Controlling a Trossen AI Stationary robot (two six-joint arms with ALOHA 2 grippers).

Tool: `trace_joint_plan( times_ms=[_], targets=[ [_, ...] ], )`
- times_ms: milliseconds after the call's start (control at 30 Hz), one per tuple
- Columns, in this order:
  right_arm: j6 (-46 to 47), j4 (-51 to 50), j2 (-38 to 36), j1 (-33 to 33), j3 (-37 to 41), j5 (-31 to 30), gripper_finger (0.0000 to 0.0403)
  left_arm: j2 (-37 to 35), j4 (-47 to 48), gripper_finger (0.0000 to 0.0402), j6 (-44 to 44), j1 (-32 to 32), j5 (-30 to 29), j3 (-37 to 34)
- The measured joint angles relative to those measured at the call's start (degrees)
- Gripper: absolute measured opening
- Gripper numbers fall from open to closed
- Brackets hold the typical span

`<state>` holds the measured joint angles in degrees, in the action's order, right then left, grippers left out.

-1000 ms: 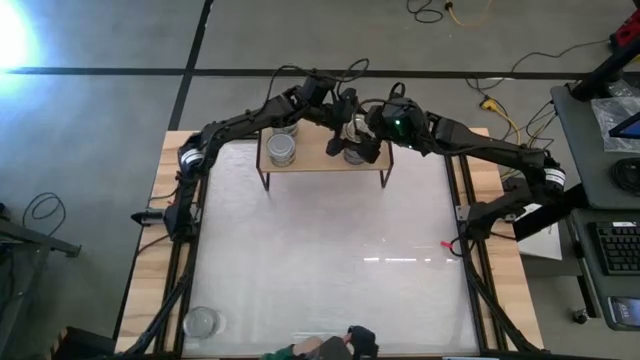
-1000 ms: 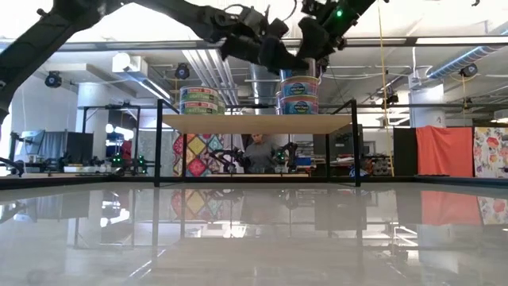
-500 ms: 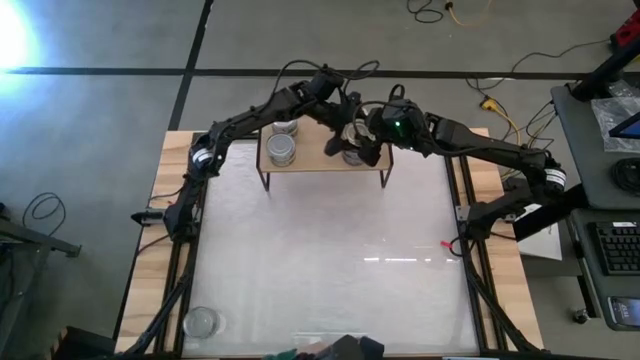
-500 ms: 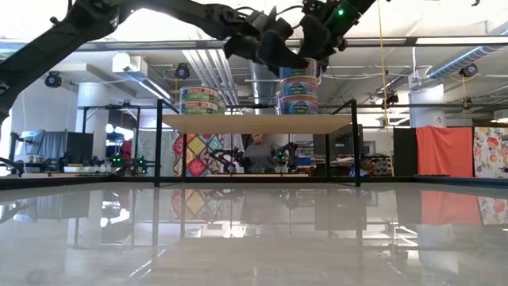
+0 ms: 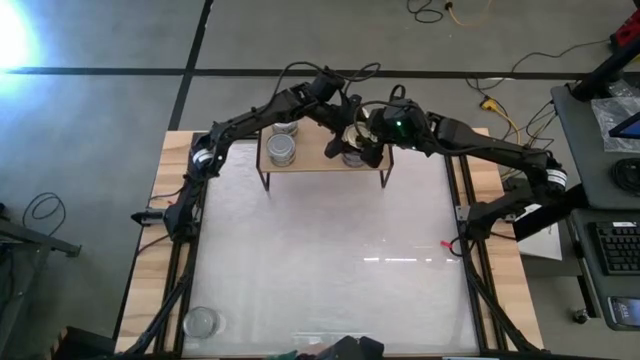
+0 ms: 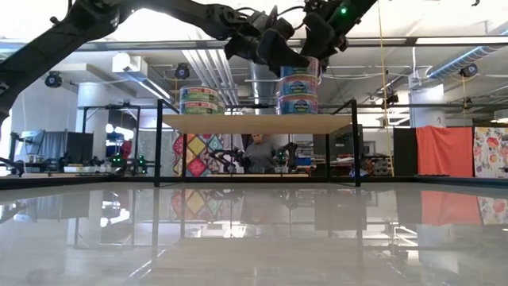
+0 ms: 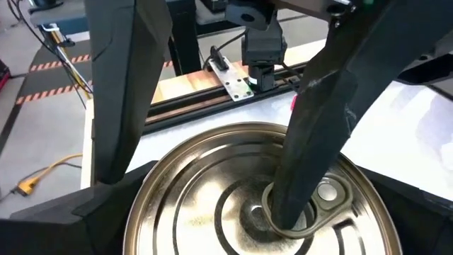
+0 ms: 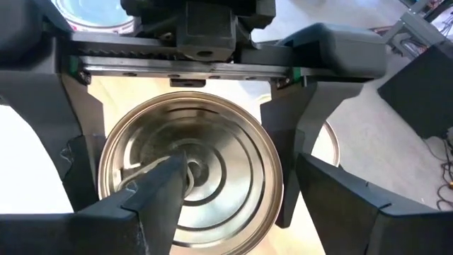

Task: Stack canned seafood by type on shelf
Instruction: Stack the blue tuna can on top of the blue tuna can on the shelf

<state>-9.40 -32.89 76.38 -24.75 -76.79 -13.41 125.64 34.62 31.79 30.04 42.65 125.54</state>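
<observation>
**A:** What does the desk (image 5: 320,260) look like?

**B:** It is glossy white with a pale wood border. From table height it mirrors the room. A clear round container (image 5: 200,322) sits at its near left corner and a small red thing (image 5: 447,245) lies by the right edge.

**A:** And the shelf?

**B:** The shelf (image 5: 310,163) stands at the far side of the desk. It is a light wood board on thin black legs. A silver-topped stack (image 5: 282,150) is on its left part. The right stack (image 6: 298,94) is under both arms.

**A:** What are the arms doing?

**B:** The left claw (image 5: 345,125) is spread wide, one finger on each side of the gold-topped can (image 8: 212,142) that crowns the right stack. I cannot tell whether those fingers touch it. The right claw (image 5: 362,143) is partly spread. One of its fingers rests on the middle of the lid by the pull ring (image 7: 322,202) and the other hangs outside the rim. It clamps nothing.

**A:** What is beyond the desk?

**B:** Seen from above, there is a grey floor with dark tape lines (image 5: 190,60) and loose cables (image 5: 450,12), and a keyboard (image 5: 620,245) off to the right. Looking level, there are ceiling ducts (image 6: 202,67), an orange cloth (image 6: 444,151), a bright patterned panel (image 6: 198,151), and a person (image 6: 255,152) seen under the shelf board.
</observation>
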Motion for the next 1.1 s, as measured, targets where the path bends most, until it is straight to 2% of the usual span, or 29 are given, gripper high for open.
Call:
trace_joint_plan(
  times_ms=[200,533,867,1100],
  targets=[
    [0.0,-1.2,0.0,0.0,0.0,-0.1,0.0265,-0.3,0.6,0.0399,-1.1,-0.1,-4.2,0.4],
    [0.1,-1.1,0.1,0.0,0.0,0.5,0.0247,-1.6,5.5,0.0399,-0.7,-0.1,-5.3,0.5],
    [1.2,-1.7,0.1,0.0,0.0,0.8,0.0260,-2.3,7.4,0.0399,-0.6,-0.1,-5.6,0.5],
    [2.1,-2.1,0.1,0.0,0.0,1.1,0.0251,-2.8,8.9,0.0399,0.0,-0.1,-6.4,0.5]
  ],
)
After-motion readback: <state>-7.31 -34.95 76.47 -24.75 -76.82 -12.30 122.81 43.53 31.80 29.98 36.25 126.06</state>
